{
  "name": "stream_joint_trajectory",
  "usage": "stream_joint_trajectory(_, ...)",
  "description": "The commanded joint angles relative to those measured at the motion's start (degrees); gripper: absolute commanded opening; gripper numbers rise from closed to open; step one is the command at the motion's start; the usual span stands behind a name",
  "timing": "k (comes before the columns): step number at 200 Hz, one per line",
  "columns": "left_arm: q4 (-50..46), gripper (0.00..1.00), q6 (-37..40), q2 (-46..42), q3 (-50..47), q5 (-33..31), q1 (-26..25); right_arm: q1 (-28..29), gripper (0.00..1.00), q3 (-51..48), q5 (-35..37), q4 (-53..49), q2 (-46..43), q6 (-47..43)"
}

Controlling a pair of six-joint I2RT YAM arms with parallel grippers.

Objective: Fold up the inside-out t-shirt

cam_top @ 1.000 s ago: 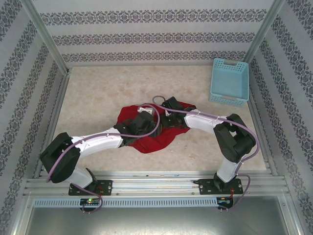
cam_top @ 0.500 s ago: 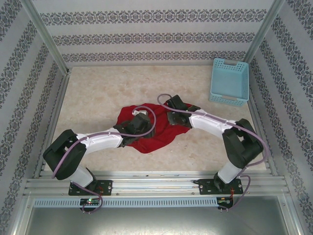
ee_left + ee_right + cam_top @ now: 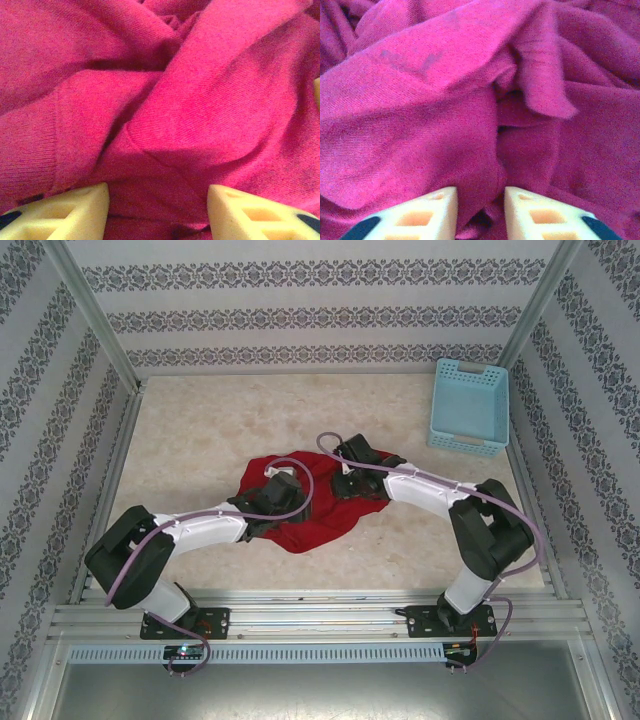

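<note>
The tabletop [image 3: 200, 420] has wide bare room to the far and left sides. Its rails and patterned walls stand well away from where I work. The shirt [image 3: 315, 525] lies bunched in a red heap at the middle, under both my wrists and not yet flat, so the folding itself has not begun. The basket [image 3: 468, 405] sits in the far right corner, well apart from the cloth.

In the last second my right arm has kept its fingers over nearly the same spot, and the heap's far right edge looks much the same. My right end effector [image 3: 481, 197] has narrowed onto a raised ridge of cloth and is still closing on it. My left end effector [image 3: 157, 192] has moved lower and a little to the left. Its fingers stand well apart, open, with a broad fold lying between them.

I judge no hold is made yet and the left must close next. After that I can pull outward freely to spread the shirt.
</note>
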Motion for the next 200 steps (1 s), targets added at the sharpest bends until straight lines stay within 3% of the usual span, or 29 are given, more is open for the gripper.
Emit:
stream_joint_trajectory(1, 0.69, 0.54, -0.35, -1.49, -1.41, -0.98, 0.86, -0.07, 0.34, 2.8, -5.89, 1.55, 2.03, 1.39)
stream_joint_trajectory(32, 1.13, 0.55, -0.39, -2.09, -2.63, -0.87, 0.95, 0.48, 0.39, 5.27, -6.82, 1.17, 4.06, 1.66)
stream_joint_trajectory(68, 1.24, 0.54, -0.74, -2.33, -4.51, -1.16, 1.2, 2.51, 0.26, 8.24, -8.0, 0.77, 4.26, 0.86)
stream_joint_trajectory(114, 2.54, 0.55, -1.84, -3.69, -7.58, -1.24, 2.09, 0.3, 0.27, 7.38, -12.98, 5.06, 3.28, 3.27)
stream_joint_trajectory(167, 2.71, 0.54, -1.6, -3.95, -8.18, -0.99, 2.96, -0.49, 0.27, 3.37, 0.11, 0.04, -4.28, 0.91)
stream_joint_trajectory(200, 3.0, 0.55, -1.62, -4.12, -8.37, -0.85, 3.06, -1.8, 0.27, 0.97, 2.03, -0.39, -3.69, 2.13)
